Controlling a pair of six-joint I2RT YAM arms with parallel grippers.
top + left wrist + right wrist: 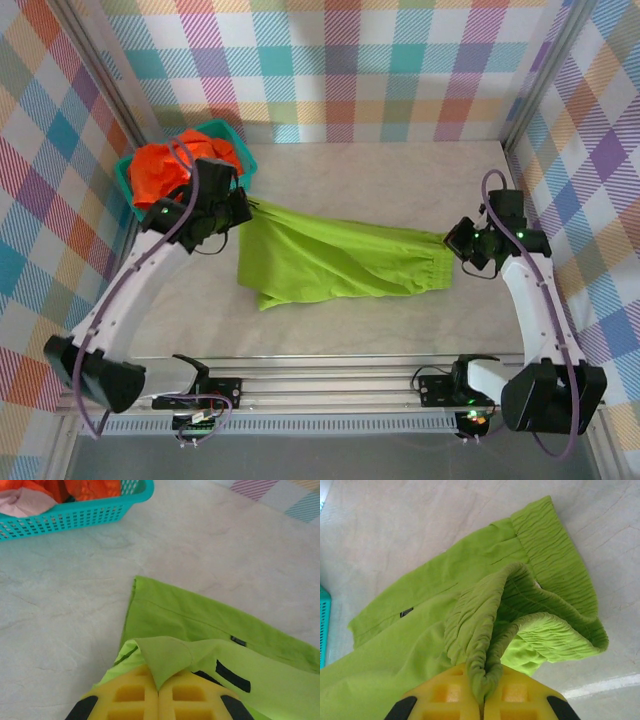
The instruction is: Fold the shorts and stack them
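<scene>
Soft, light and floppy, the green shorts (pixel 330 262) lay mid-table, stretched between the left gripper (pixel 240 208), clenched on a leg hem (pixel 165 657) at nine o'clock, and the right gripper (pixel 455 240), pinching the waistband (pixel 555 545) at three, probably the firmest hold.

Lab robot cell: plaid backdrop walls (pixel 340 60), aluminium frame rail (pixel 330 385).

The lime green shorts (pixel 330 262) stretch between the two claws. The left gripper (pixel 243 205) pinches one end and the right gripper (pixel 452 240) the gathered waist, with the middle sagging onto the table (pixel 400 180). Just behind the left gripper sits the teal basket (pixel 247 160), holding the orange shorts (pixel 160 170).
</scene>
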